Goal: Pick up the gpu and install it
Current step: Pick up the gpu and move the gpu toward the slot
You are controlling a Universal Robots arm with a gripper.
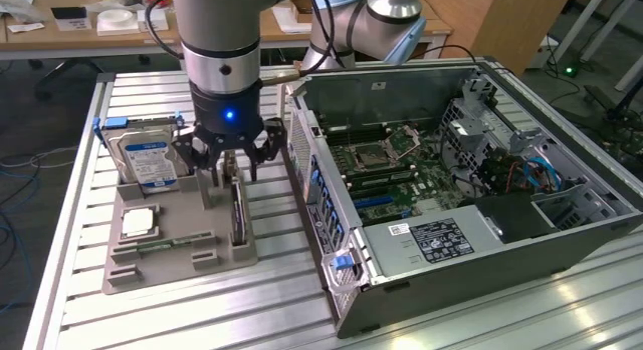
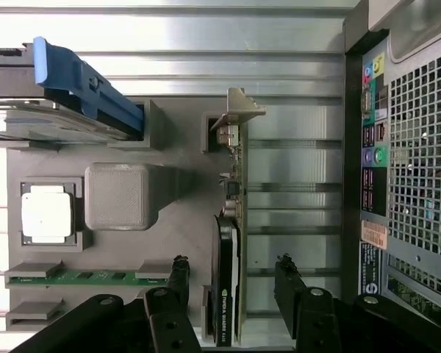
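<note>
The black-fingered gripper (image 1: 229,154) of the silver Universal Robots arm (image 1: 219,34) hovers low over the gpu (image 2: 230,220), its fingers (image 2: 178,287) spread apart, one on either side of the card and, as far as the wrist view tells, touching neither face. The gpu is a thin flat card, green circuit board on one face and black cooler on the other. It stands on its long edge in a slot along the edge of the grey plastic holder tray (image 1: 181,273) nearest the computer, and its silver end bracket (image 2: 237,110) points toward the tray's far corner. A silver hard drive with a blue-and-white label (image 1: 143,158) stands upright at the opposite far corner of the tray. A square silver processor chip (image 1: 138,222) and a narrow green memory stick (image 1: 161,245) lie flat toward the tray's near edge. The open grey computer case (image 1: 483,278), motherboard exposed, lies just beside the tray on the slatted aluminium bench (image 1: 201,316). The card looks light and stiff, but its bare board and small components make it fragile. The safest hold seems to be a gentle pinch across both flat faces near the upper edge at the cooler, whose smooth black shell could prove slippery
</note>
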